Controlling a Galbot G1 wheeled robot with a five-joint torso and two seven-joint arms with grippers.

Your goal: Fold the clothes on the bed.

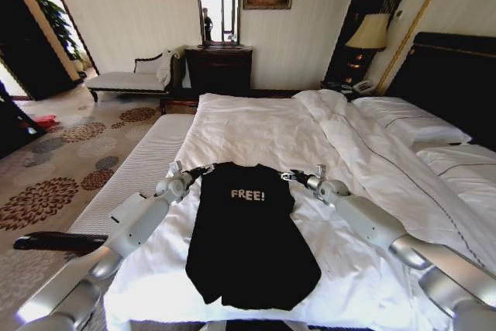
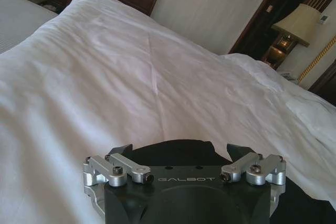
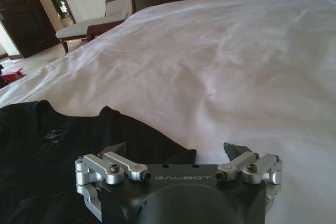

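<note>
White "FREE!" lettering reads across chest of black T-shirt (image 1: 246, 230) spread on white-duvet bed (image 1: 256, 133). "GALBOT" brand mark stamped on black body of left gripper (image 2: 178, 151), wrist view, & same mark on right gripper (image 3: 174, 151). No other legible text.

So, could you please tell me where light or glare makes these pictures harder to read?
Head view: the doorway at the upper left is blown out, the black T-shirt shows few folds, and the frame edges bend. Left wrist view: the unlit lamp looks dull against dark wood. Right wrist view: the white bed is bright, the creases faint.
</note>
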